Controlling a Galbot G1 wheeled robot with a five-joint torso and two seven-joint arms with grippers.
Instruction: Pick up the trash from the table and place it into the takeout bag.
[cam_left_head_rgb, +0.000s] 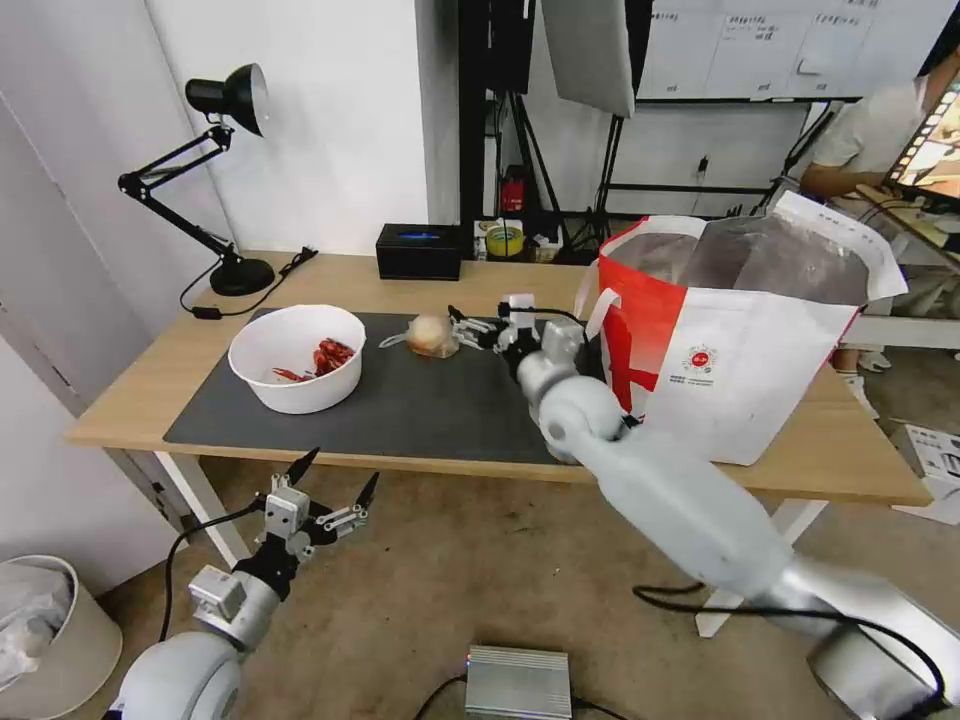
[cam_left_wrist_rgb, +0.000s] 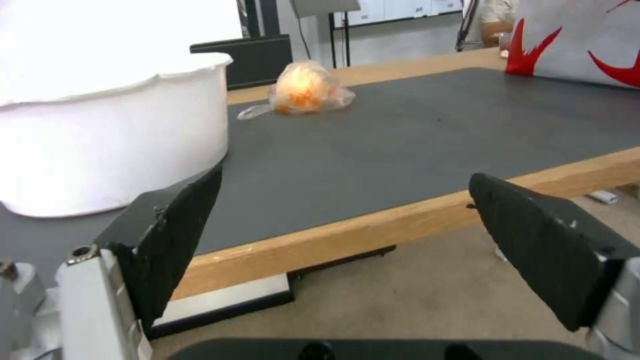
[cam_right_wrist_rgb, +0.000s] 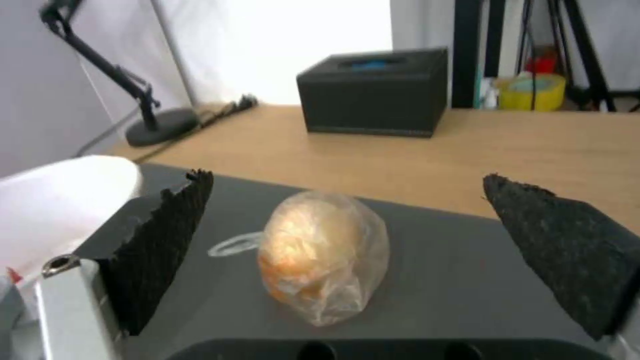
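Note:
A clear bag with a tan lump (cam_left_head_rgb: 431, 336) (cam_right_wrist_rgb: 322, 255) (cam_left_wrist_rgb: 303, 90) lies on the dark grey mat (cam_left_head_rgb: 420, 400) of the table (cam_left_head_rgb: 160, 385). My right gripper (cam_left_head_rgb: 468, 328) (cam_right_wrist_rgb: 347, 250) hovers open just right of it, one finger on each side and neither touching. The white bowl with red shells (cam_left_head_rgb: 297, 357) (cam_left_wrist_rgb: 100, 130) stands at the mat's left. The takeout bag (cam_left_head_rgb: 740, 350) (cam_left_wrist_rgb: 580, 40) stands open at the table's right. My left gripper (cam_left_head_rgb: 335, 480) (cam_left_wrist_rgb: 347, 240) hangs open just in front of and a little above the table's front edge.
A black box (cam_left_head_rgb: 419, 251) (cam_right_wrist_rgb: 373, 92) and a black desk lamp (cam_left_head_rgb: 215, 180) stand along the table's back edge, the lamp's cord trailing on the wood. A metal unit (cam_left_head_rgb: 518, 682) lies on the floor, a bin (cam_left_head_rgb: 45, 635) at the lower left.

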